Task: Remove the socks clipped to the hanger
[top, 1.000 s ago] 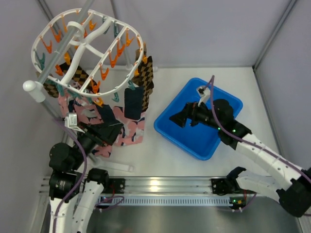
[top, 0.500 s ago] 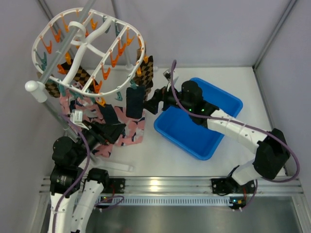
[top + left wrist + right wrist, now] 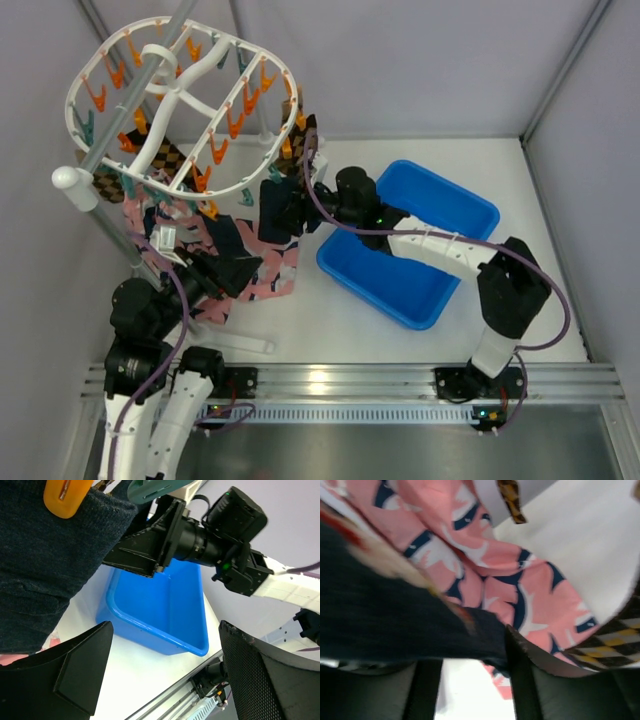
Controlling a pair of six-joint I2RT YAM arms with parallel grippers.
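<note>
The hanger (image 3: 190, 78) hangs tilted on the grey pole (image 3: 105, 135) over the table's far-left corner, its rim close to the left wall (image 3: 30, 250). The socks (image 3: 140, 215) hang from its near and right edges toward the table (image 3: 330, 320).

The right gripper (image 3: 292, 203) reaches left past the far-left corner of the blue bin (image 3: 400, 275) and sits at the right edge of a navy sock (image 3: 268, 215) under a teal clip (image 3: 272, 176). The checkered sock (image 3: 305, 140) is just behind it and the pink sock (image 3: 275, 272) is below. Navy fabric lies across its fingers in the wrist view, but whether the jaws pinch it I cannot tell.

The left gripper (image 3: 166, 625) hovers high beside a second navy sock (image 3: 45, 570) on an orange clip (image 3: 65, 495), jaws wide apart with nothing between them.

Bare table shows between the bin and the near rail (image 3: 330, 380), and right of the bin up to the right wall (image 3: 600, 200).
</note>
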